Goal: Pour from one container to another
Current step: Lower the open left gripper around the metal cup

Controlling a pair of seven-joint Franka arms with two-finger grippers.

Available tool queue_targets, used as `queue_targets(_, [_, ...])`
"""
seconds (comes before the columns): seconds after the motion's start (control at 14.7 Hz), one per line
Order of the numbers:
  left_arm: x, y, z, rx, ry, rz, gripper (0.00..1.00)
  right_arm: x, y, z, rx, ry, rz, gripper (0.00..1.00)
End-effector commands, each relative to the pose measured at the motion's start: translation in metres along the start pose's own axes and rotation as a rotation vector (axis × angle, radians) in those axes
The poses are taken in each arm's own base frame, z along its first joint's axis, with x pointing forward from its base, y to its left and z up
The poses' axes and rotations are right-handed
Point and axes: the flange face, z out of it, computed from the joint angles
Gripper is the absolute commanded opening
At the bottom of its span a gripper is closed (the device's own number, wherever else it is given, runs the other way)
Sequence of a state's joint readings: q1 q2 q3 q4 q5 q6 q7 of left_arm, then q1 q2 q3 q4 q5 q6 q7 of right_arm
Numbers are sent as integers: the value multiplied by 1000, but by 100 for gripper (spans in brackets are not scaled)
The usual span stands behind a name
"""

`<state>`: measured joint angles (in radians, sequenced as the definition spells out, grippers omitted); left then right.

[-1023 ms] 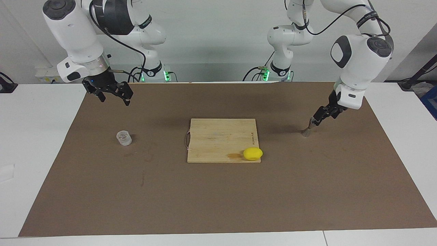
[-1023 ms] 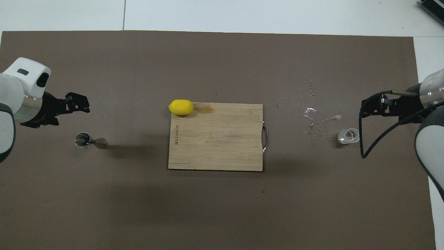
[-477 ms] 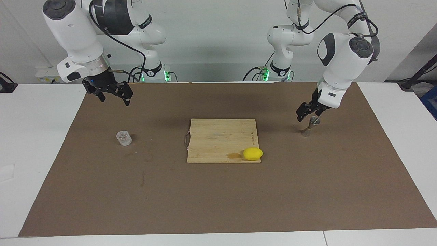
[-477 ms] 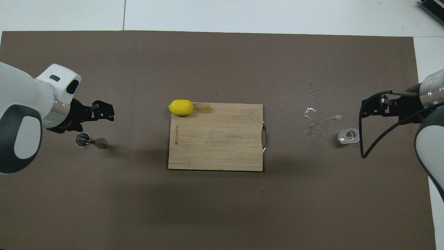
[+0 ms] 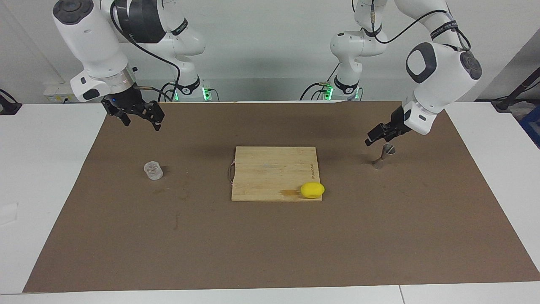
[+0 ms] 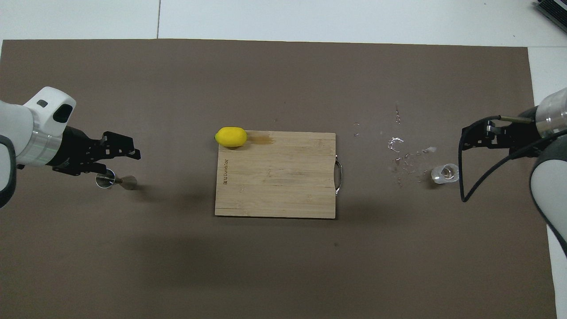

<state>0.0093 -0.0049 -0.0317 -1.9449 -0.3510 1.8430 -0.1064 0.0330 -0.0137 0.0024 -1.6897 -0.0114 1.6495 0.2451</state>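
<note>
The small clear glass cup (image 5: 153,170) (image 6: 445,173) stands upright on the brown mat toward the right arm's end. My right gripper (image 5: 141,119) (image 6: 466,136) hangs open above the mat, apart from the cup and holding nothing. The silvery hourglass jigger (image 5: 383,156) (image 6: 116,180) stands upright toward the left arm's end. My left gripper (image 5: 372,138) (image 6: 128,149) is open and empty. It hovers well above the jigger's rim, a little to the board's side of it, and is not around it.
A wooden cutting board (image 5: 270,173) (image 6: 274,177) lies mid-table, with a yellow lemon (image 5: 312,190) (image 6: 231,136) on its corner farthest from the robots, toward the left arm's end. Spilled droplets (image 6: 401,153) glisten on the mat between board and cup.
My left arm has swung and turned its wrist. Its gripper shifted slightly toward the board. The right arm, cup and jigger have not moved.
</note>
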Motion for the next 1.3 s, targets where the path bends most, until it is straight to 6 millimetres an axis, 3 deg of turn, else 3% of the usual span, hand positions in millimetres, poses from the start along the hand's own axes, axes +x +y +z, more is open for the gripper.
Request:
queue_targets(0.0, [-1,-27,-8,-82,-10,139,100,-5,3,-1,27,3,-8,100])
queue_targets(0.14, [9,-41,-17,-97,-8,256,100,-5,2,-1,27,3,-10,100])
queue_targets(0.2, [14,-57,-22,-103,-7,297,100,-5,3,-1,27,3,-8,100])
queue_targets(0.27, [15,-89,-28,-116,4,387,100,-5,3,-1,26,2,-8,100])
queue_targets(0.48, [17,-123,-33,-139,45,594,100,-5,3,-1,26,2,-8,100])
queue_targets(0.89, [20,-156,-19,-148,87,790,100,-5,3,-1,27,3,-8,100])
queue_targets(1.02, [19,-159,-10,-196,111,868,100,-5,3,-1,27,3,-8,100])
queue_targets(1.09, [19,-170,-3,-226,121,890,100,-5,3,-1,26,2,-8,100])
queue_targets(1.23, [20,-170,3,-276,157,979,100,-5,3,-1,27,3,-8,100])
